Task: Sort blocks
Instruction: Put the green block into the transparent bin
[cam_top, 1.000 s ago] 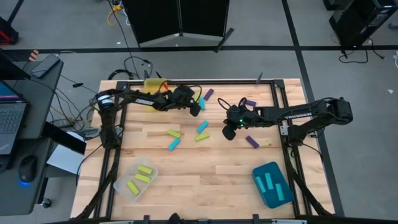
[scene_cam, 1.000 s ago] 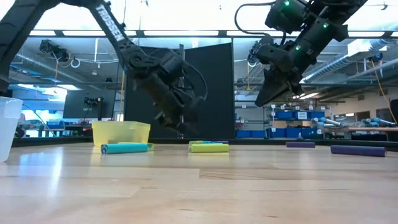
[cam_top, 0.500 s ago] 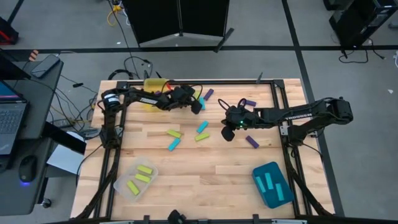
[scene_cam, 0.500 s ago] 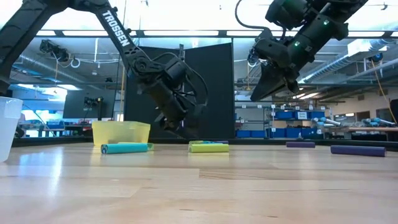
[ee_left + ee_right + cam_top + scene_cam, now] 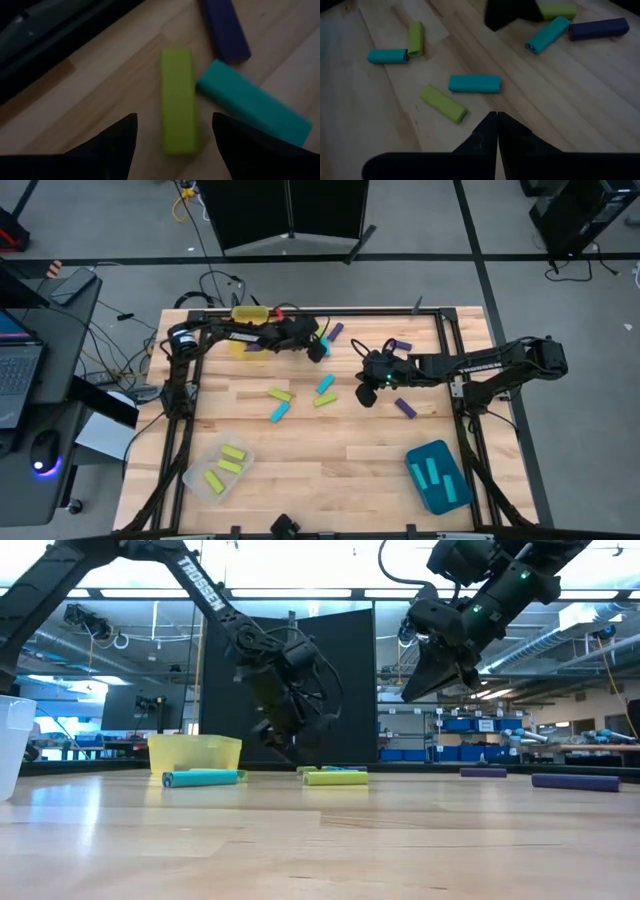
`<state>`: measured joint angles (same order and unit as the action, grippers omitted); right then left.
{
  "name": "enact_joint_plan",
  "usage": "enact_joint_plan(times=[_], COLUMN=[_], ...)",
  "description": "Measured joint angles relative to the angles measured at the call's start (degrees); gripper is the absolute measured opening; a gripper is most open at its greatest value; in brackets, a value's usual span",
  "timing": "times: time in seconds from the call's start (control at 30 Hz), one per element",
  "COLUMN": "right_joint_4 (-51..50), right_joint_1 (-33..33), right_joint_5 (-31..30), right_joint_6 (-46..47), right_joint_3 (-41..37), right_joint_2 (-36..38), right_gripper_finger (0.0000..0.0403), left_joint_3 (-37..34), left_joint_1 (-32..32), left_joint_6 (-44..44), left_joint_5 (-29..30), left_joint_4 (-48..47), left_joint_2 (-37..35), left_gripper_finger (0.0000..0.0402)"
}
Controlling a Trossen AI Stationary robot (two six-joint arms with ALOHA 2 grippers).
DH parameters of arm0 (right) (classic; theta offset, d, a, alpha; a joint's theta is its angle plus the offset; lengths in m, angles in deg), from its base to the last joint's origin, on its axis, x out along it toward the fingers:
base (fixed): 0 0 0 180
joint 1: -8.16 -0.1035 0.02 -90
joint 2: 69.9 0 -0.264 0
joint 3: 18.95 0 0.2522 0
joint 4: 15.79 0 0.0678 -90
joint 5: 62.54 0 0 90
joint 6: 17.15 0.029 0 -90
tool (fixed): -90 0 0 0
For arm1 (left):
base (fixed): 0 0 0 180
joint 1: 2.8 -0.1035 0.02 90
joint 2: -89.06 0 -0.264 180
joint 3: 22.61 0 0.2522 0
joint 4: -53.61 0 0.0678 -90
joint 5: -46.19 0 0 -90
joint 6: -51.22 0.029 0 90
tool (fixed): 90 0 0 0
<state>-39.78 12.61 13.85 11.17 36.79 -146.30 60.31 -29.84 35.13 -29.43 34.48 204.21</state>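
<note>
My left gripper [image 5: 318,348] is open, low over a cluster of blocks at the far middle of the table; it also shows in the low view [image 5: 300,748]. In the left wrist view its fingers [image 5: 172,137] stand on either side of a yellow-green block [image 5: 177,107] that lies flat, without touching it. A cyan block [image 5: 250,112] and a purple block [image 5: 225,27] lie next to it. My right gripper [image 5: 366,394] is shut and empty, raised above the table [image 5: 410,692]. Below it lie a cyan block [image 5: 474,83] and a yellow-green block [image 5: 443,103].
More blocks lie loose: yellow-green [image 5: 280,394], cyan [image 5: 280,413], purple [image 5: 400,344] and purple [image 5: 405,408]. A yellow bin [image 5: 245,313] stands at the far left. A clear bin [image 5: 200,485] with yellow-green blocks is near left. A teal bin [image 5: 415,455] with cyan blocks is near right.
My left gripper has moved a little toward the table's right and far edge and has come down closer to the cluster of blocks. My right gripper has risen slightly. No block has moved.
</note>
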Motion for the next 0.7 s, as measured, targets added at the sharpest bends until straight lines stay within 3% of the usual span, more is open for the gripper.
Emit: enact_joint_plan(times=[0.4,0.7], right_joint_4=[-0.01,-0.14], right_joint_1=[-1.34,-1.84], right_joint_5=[0.02,0.02], right_joint_6=[0.00,-0.47], right_joint_3=[0.00,0.00], right_joint_2=[0.00,0.00], right_gripper_finger=[0.0022,0.0021], left_joint_3=[6.44,6.56], left_joint_1=[-0.32,-0.25], left_joint_6=[5.30,13.00], left_joint_5=[0.36,1.26], left_joint_4=[-6.82,-12.21], left_joint_2=[4.33,4.03], left_gripper_finger=[0.0222,0.0102])
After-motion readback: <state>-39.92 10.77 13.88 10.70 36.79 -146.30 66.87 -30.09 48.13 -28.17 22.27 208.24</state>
